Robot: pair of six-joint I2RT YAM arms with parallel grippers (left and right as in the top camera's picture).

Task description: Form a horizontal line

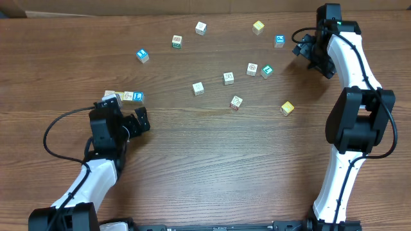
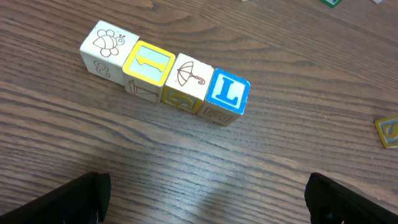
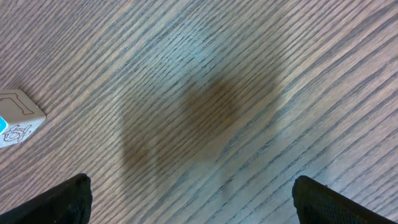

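The horizontal line [image 2: 165, 81] sits on the desk [image 2: 280, 155] just ahead of the left pincer [image 2: 208, 202]. One loose cube [image 3: 15, 118] lies ahead and left of the right pincer [image 3: 186, 199]. The other cubes [image 1: 228, 78] lie scattered between the pincers.

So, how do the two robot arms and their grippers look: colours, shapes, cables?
The left arm and the right arm have smooth white rounded shells joined by bulky black joint housings. One thin black cable loops beside the left arm, another beside the right. The left gripper and the right gripper are black, each with two dark blocky fingers. No markings are readable.
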